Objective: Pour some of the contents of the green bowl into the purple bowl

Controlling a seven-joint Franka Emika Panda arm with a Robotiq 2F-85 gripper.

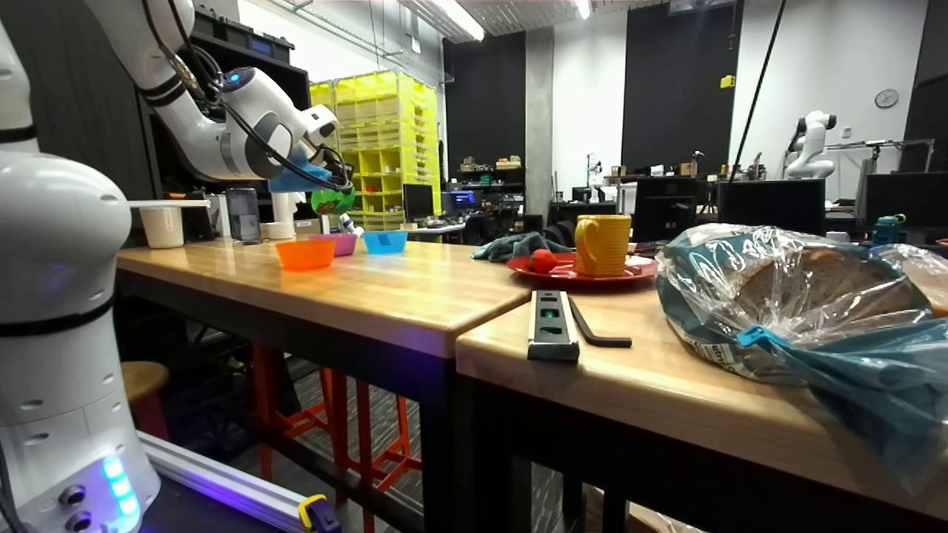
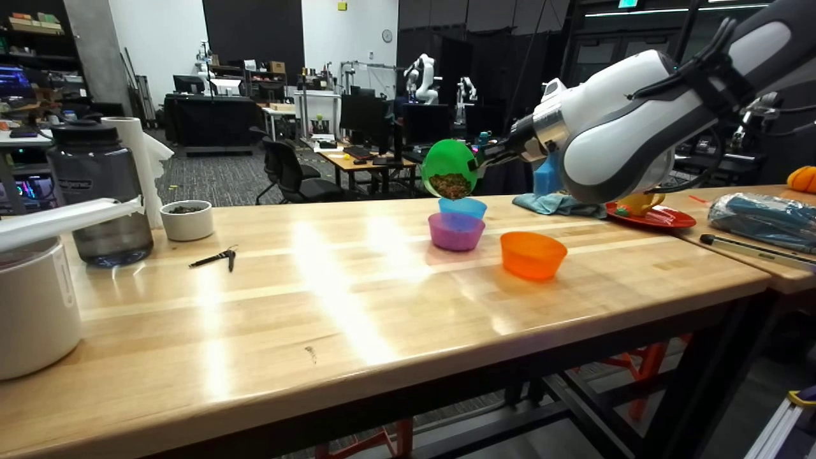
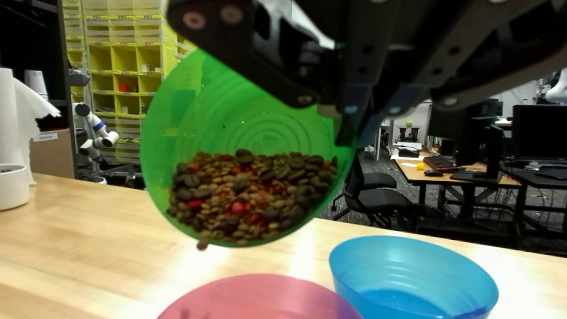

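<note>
Pale wooden table (image 2: 274, 299) is filling the foreground, cluttered lab room behind. Round translucent purple plastic bowl (image 2: 456, 234) is standing on it; round blue plastic bowl (image 2: 468, 208) and round orange plastic bowl (image 2: 534, 256) are sitting near. Black two-finger gripper (image 3: 355, 133) is pinching the rim of the round bright green plastic bowl (image 3: 239, 119), jaws standing narrow. Green bowl is hanging above the purple one, apart from it, tipped on its side. Dark, tan and red bean-like pieces (image 3: 252, 195) are lying against its lower wall, one brown piece (image 3: 202, 244) showing right at the lip. Judging pour step in hand; pieces are probably verging on spilling. Next move is likely calling for slightly more tilt, lip staying over purple, then tipping back early: only some is wanted. Purple bowl's inside isn't showing well enough for telling what's in it.
</note>
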